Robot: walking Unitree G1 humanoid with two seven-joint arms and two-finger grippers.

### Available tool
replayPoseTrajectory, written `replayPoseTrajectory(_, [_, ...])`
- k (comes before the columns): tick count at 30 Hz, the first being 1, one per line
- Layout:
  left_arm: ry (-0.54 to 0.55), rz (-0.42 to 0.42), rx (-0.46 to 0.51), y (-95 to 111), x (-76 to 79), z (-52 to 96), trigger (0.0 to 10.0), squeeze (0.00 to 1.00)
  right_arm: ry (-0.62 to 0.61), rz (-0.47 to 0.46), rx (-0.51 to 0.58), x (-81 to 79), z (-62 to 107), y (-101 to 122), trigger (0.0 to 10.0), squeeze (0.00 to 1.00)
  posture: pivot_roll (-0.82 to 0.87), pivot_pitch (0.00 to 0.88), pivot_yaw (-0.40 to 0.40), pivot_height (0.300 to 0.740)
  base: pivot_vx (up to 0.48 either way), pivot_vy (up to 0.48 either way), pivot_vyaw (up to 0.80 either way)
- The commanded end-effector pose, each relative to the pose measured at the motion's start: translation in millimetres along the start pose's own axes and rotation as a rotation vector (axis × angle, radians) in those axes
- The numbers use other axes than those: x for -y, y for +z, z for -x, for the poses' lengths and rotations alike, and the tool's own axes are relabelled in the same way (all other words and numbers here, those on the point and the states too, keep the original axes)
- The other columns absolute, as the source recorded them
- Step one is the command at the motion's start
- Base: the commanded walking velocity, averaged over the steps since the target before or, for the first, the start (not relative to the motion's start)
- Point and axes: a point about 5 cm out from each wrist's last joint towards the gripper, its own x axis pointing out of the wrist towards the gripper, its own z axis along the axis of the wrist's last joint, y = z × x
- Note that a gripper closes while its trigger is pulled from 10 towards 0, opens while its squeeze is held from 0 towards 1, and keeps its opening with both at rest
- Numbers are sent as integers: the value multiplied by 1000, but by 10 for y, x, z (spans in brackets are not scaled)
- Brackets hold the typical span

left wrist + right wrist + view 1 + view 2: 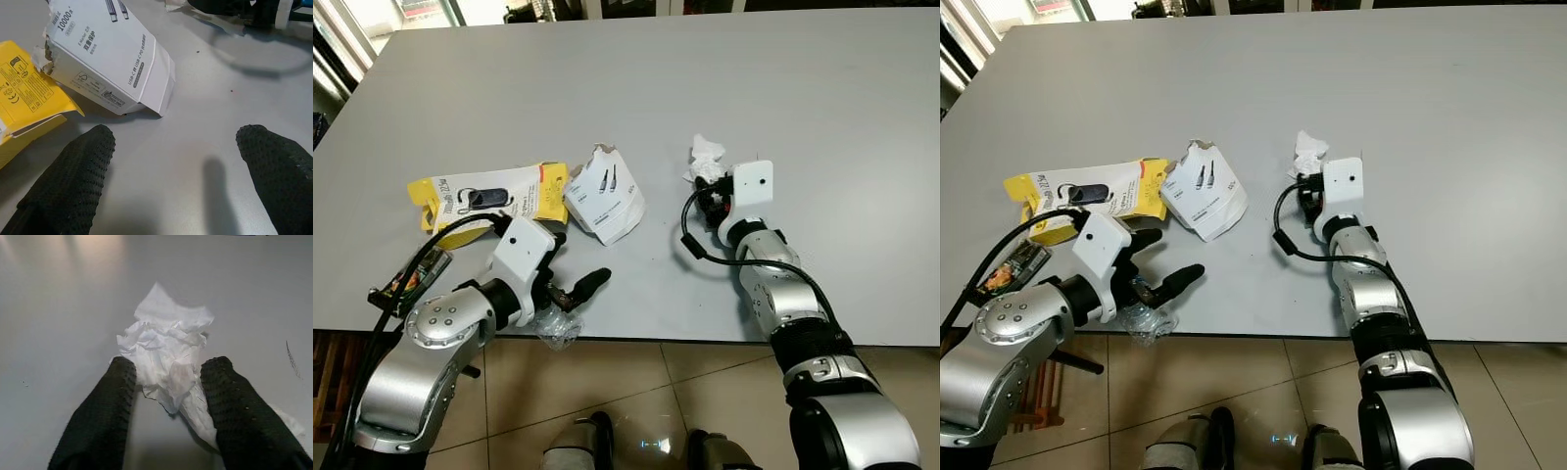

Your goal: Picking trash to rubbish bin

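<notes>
Right wrist view: a crumpled white tissue is seen lying on the grey table, with the two black fingers of the right gripper set on either side of its near end. The fingers are partly closed around the paper, touching or nearly touching it; whether it is firmly pinched cannot be told. From the head camera the tissue is placed near the table's middle, just beyond the right gripper.

A torn white box printed with cable pictures is noted left of the tissue, its ragged end open; contents cannot be made out. A flattened yellow package lies touching or just beside it, further left. A small dark wrapper is seen at the table's near left edge.

The left gripper is held low over the near edge, fingers spread wide with nothing between them, the white box just ahead. A clear crumpled plastic piece is seen under the left wrist at the edge.

Far and right parts of the table are bare. Tiled floor is seen below the near edge.
</notes>
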Motion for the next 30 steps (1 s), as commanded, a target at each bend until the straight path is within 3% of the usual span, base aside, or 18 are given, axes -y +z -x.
replayPoseTrajectory(1, [-9,-12,-2,10,17,9,10000,0,3,-17,-25,-13,6,-60,0,0,186,234,93,740,0,0,0])
replayPoseTrajectory(30, [-1,-34,28,40,-25,-11,10000,0,-51,25,27,83,-10,-3,0,0,186,191,80,740,0,0,0])
